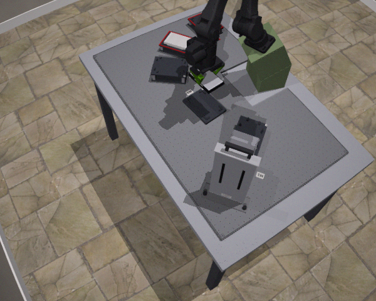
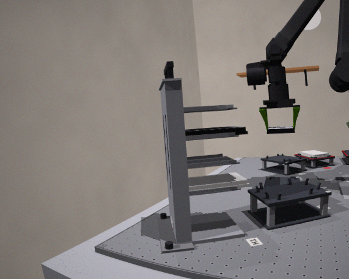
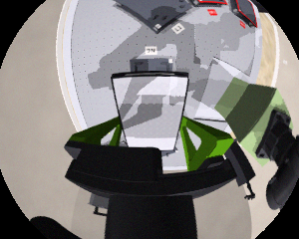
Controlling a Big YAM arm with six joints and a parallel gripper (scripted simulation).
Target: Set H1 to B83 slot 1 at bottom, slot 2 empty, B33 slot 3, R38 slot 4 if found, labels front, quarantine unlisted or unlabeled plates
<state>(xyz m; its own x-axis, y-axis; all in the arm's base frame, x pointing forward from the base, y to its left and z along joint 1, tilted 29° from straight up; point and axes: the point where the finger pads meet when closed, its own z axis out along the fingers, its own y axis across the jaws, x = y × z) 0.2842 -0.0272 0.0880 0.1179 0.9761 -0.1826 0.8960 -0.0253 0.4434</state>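
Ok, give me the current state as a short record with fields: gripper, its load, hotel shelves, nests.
gripper: gripper shut on a plate, high above the deck, in front of the hotel
load: plate held level between the green fingers
hotel: H1, dark plate on the third shelf from the bottom, sticking out at the front; clear plate on the bottom shelf, also sticking out at the front; other shelves look bare
near nest: black nest bare
quarantine: red-edged nest holds a white plate

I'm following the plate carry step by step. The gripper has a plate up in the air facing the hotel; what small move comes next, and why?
Probably ease the gripper toward the hotel: the held plate hangs level, apart from the shelf fronts, near the height of the shelf with the dark plate.
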